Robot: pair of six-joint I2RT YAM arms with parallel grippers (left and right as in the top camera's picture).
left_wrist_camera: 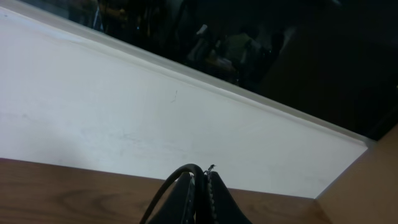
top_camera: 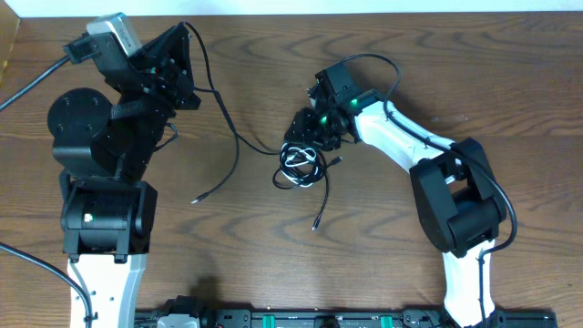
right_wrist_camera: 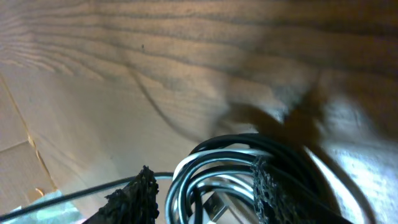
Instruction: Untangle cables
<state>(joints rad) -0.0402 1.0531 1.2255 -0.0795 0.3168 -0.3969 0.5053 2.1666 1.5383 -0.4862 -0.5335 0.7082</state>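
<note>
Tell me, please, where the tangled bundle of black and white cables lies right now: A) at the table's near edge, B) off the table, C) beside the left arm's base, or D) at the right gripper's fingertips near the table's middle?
D: the overhead view shows the bundle just below the right gripper, and the right wrist view shows its fingers either side of the coils.

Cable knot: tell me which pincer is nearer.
Right. The right pincer straddles the cable knot; the left pincer is far off by the back edge, shut on a black cable.
</note>
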